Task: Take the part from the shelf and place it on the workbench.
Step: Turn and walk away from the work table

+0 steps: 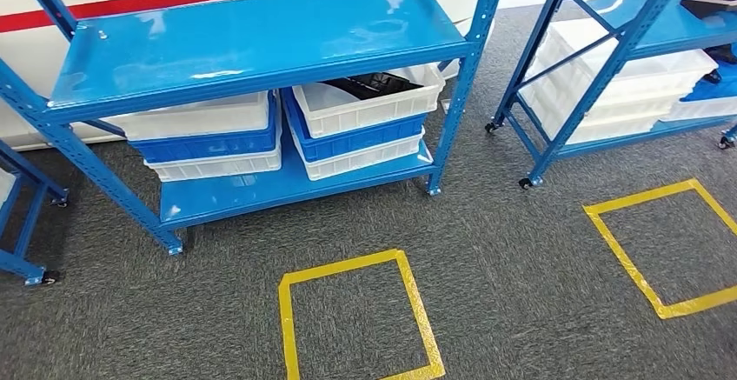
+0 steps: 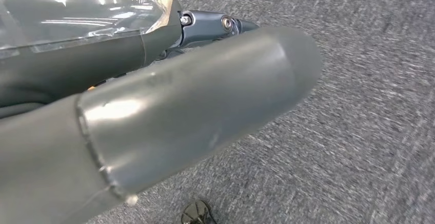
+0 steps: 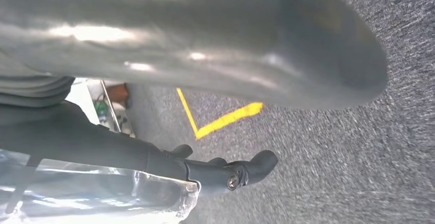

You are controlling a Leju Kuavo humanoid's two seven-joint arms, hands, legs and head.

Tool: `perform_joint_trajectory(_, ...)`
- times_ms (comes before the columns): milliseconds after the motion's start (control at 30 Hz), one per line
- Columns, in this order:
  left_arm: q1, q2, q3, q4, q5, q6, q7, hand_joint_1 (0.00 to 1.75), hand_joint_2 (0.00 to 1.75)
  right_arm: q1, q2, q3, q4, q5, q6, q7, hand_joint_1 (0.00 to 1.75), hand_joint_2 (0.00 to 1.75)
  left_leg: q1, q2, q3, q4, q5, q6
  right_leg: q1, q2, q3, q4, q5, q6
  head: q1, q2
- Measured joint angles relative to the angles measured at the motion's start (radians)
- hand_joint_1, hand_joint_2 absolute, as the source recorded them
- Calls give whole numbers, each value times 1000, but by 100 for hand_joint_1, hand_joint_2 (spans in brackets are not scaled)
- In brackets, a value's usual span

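Observation:
A black part (image 1: 374,84) lies in the upper white bin (image 1: 369,106) on the right of the lower level of the blue shelf (image 1: 261,32) in the head view. My left hand (image 2: 179,90) hangs over grey carpet, its thick grey thumb forward and its dark fingers (image 2: 210,26) stretched out with nothing in them. My right hand (image 3: 205,44) hangs the same way above the carpet, dark fingers (image 3: 246,170) apart and holding nothing.
White and blue bins (image 1: 209,141) are stacked on the left of the lower shelf level. A second blue shelf (image 1: 626,58) with white bins and a dark object (image 1: 708,2) stands at the right. Two yellow tape squares (image 1: 356,319) (image 1: 660,241) mark the carpet.

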Motion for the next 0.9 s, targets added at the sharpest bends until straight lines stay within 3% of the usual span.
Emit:
perform_joint_trajectory(33, 0, 0, 1, 0, 3, 1, 0, 0, 0, 1, 0, 0, 0, 1, 0, 0, 0, 0, 0, -13, 1, 0, 0, 0, 0, 2, -6, 4, 9, 7, 1, 0)
perform_joint_trajectory(67, 0, 0, 3, 0, 7, 3, 0, 0, 0, 2, -1, 0, 0, 2, 0, 0, 0, 0, 0, -25, 2, 1, -1, -1, -1, 4, 5, -30, 32, 16, 2, 0)
perform_joint_trajectory(133, 0, -1, 6, 0, 15, 7, 1, 0, 0, 0, -2, 0, 0, 8, -3, -2, 0, 0, -1, -48, 5, 4, -3, -6, -8, 27, 61, -167, 94, 32, 3, 0)
perform_joint_trajectory(167, 0, -1, 8, 0, 18, 10, 3, 0, 0, -1, -2, 0, 0, 12, -5, -5, 0, 0, -3, -58, 5, 6, -6, -11, -11, 38, 84, -222, 115, 31, 3, 0)
perform_joint_trajectory(233, 1, -1, 13, 0, 22, 14, 9, 0, 0, -4, -2, 1, 0, 16, -8, -10, 0, 0, -5, -72, 4, 7, -11, -23, -9, 47, 101, -268, 128, 16, 3, 0)
perform_joint_trajectory(267, 1, -1, 16, 0, 23, 14, 11, 0, 0, -6, -2, 1, 0, 17, -8, -13, 0, 0, -3, -77, 3, 5, -12, -30, -8, 39, 104, -268, 129, 5, 2, 0)
perform_joint_trajectory(333, 3, -2, 21, 0, 23, 14, 13, 0, 0, -9, -2, 1, 0, 18, -10, -15, 0, 0, 1, -57, -3, 19, -22, -41, -10, 25, 111, -272, 133, -13, 1, 0)
perform_joint_trajectory(400, 2, -2, 24, 0, 24, 15, 14, 0, 0, -8, -2, 1, 0, 18, -11, -16, 0, 0, 1, -9, -39, 100, -72, -49, -12, 7, 114, -275, 135, -26, -4, 0)
perform_joint_trajectory(467, 0, -2, 25, 0, 25, 15, 14, 0, 0, -6, -2, 1, 0, 19, -11, -16, 0, 0, 2, 17, -109, 238, -141, -57, -7, -13, 115, -275, 132, -33, -7, 0)
perform_joint_trajectory(500, 0, -2, 25, 0, 25, 15, 14, 0, 0, -5, -2, 1, 0, 19, -11, -16, 0, 0, 2, 20, -136, 290, -156, -58, -5, -24, 115, -274, 131, -35, -6, 0)
perform_joint_trajectory(533, 1, -2, 26, 0, 26, 15, 14, 0, 0, -5, -2, 1, 0, 18, -11, -16, 0, 0, 2, 22, -145, 304, -151, -58, -4, -34, 115, -274, 129, -36, -7, 0)
perform_joint_trajectory(567, 2, -2, 26, 0, 26, 15, 15, 0, 0, -6, -2, 1, 0, 18, -11, -16, 0, 0, 2, 26, -133, 276, -126, -57, -3, -43, 117, -274, 128, -36, -7, 0)
perform_joint_trajectory(633, 2, -2, 27, 0, 26, 15, 15, 0, 0, -7, -2, 1, 0, 18, -11, -16, 0, 0, -1, 54, -62, 135, -57, -47, 0, -59, 124, -274, 123, -35, -7, 0)
perform_joint_trajectory(700, 0, -2, 27, 0, 26, 15, 15, 0, 0, -8, -1, 1, 0, 19, -11, -16, 0, 0, -7, 79, -9, 31, -19, -36, 6, -74, 130, -274, 117, -27, -6, 0)
perform_joint_trajectory(733, -1, -2, 27, 0, 26, 15, 15, 0, 0, -9, 0, 1, 0, 19, -11, -16, 0, 0, -10, 83, -2, 15, -17, -32, 8, -80, 132, -275, 115, -23, -6, 0)
perform_joint_trajectory(800, -1, -1, 27, 0, 26, 15, 16, 0, 0, -11, 1, 1, -1, 19, -12, -16, 0, 0, -10, 63, -2, 10, -13, -22, 9, -90, 138, -278, 112, -13, -5, 0)
perform_joint_trajectory(867, -1, -2, 28, 0, 26, 14, 19, 0, 0, -12, 1, 1, -1, 19, -13, -17, 0, 0, -6, 46, 5, -2, -3, -11, 7, -64, 131, -254, 94, -6, -4, 0)
perform_joint_trajectory(900, -2, -2, 28, 0, 25, 13, 20, 0, 0, -12, 1, 1, -1, 19, -14, -18, 0, 0, -2, 39, 8, -8, 2, -6, 6, -40, 112, -211, 72, -7, -3, 0)
